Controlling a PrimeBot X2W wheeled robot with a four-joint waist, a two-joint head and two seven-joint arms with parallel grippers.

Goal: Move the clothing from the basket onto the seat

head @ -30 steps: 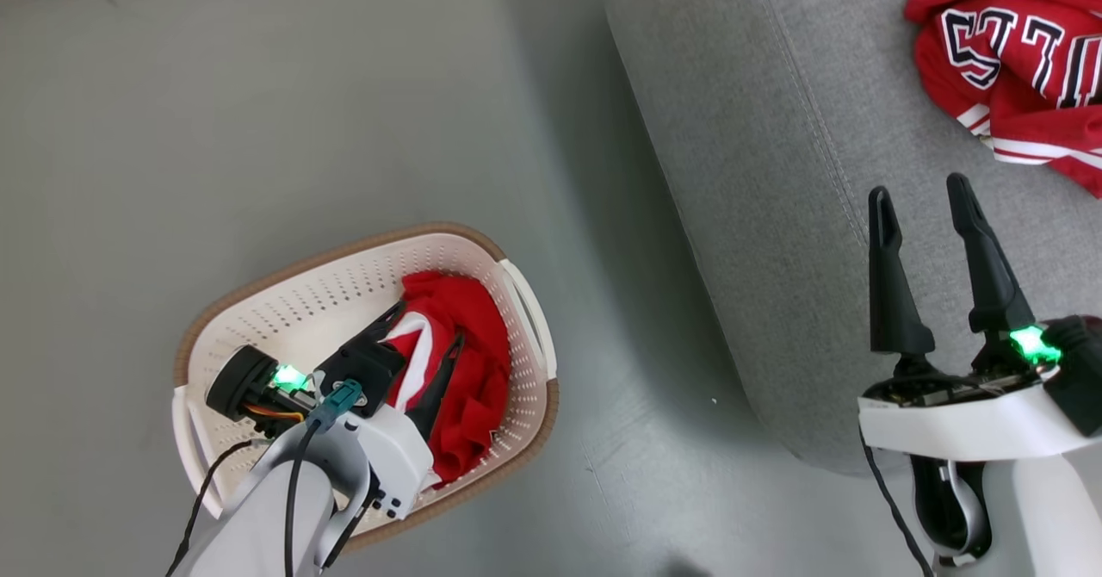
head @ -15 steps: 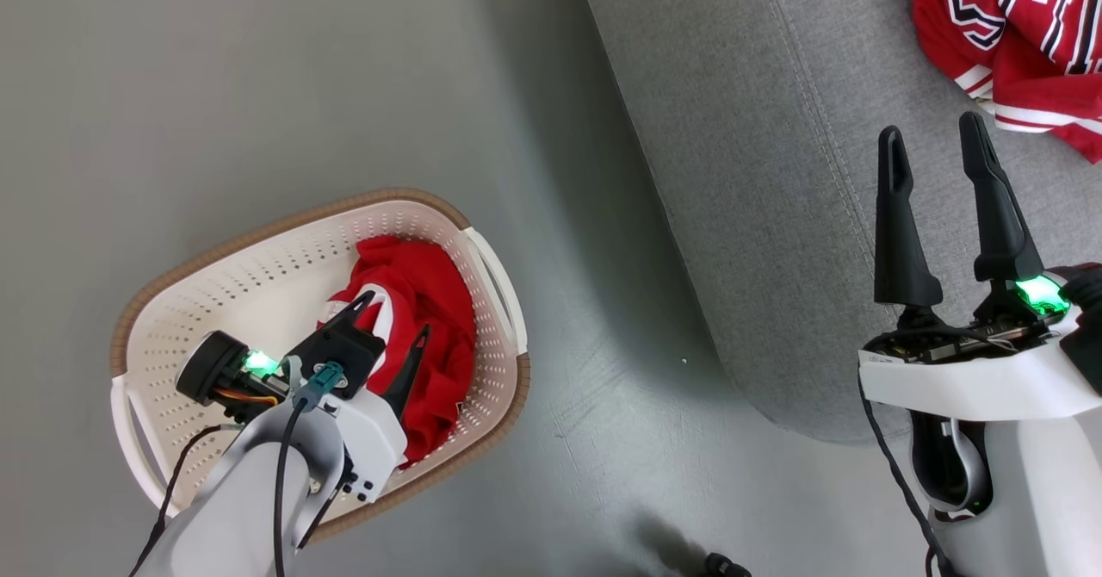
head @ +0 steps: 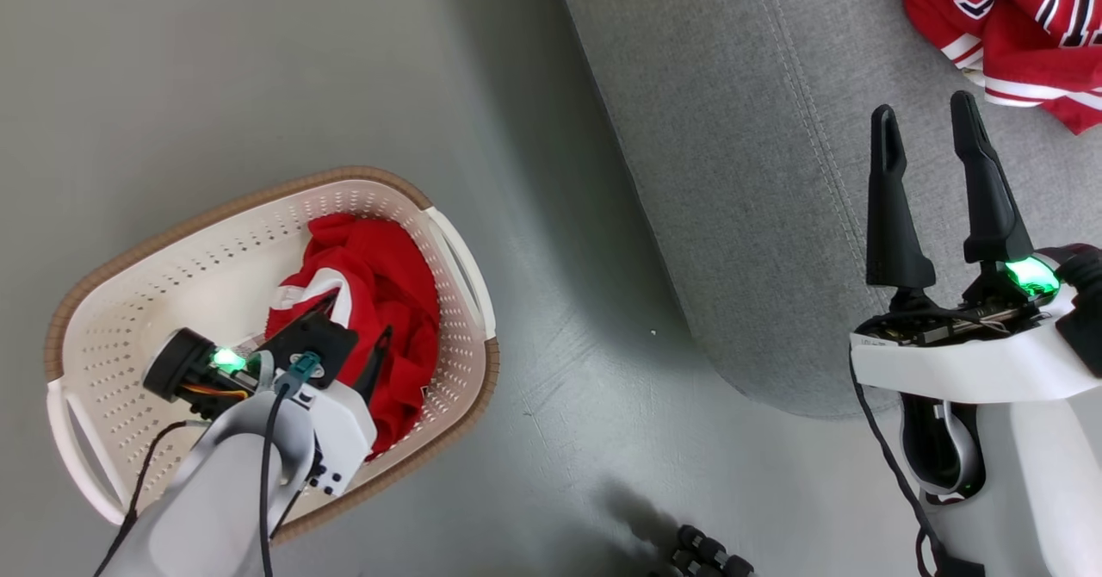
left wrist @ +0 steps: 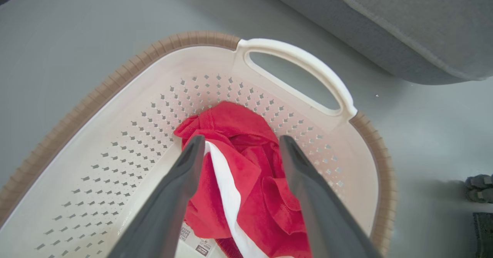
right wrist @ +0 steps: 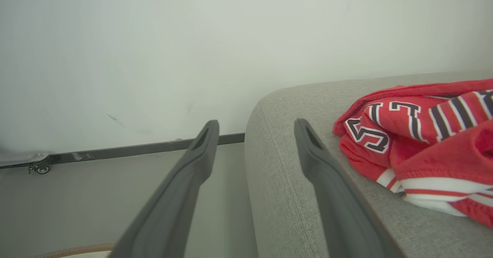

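Jersey with letters (head: 1024, 26) on seat (head: 758, 172); red garment (head: 383, 293) left in basket (head: 155, 293), wide left jaws over it; right jaws wide, empty.

Crumpled red garment (head: 383, 288), white stripe showing, lies in the cream perforated basket (head: 172, 288), at its seat-side end. Lettered garment (head: 1024, 43), red, lies bunched on the grey seat (head: 732, 172). Basket stands on the floor (head: 215, 60) near the seat.
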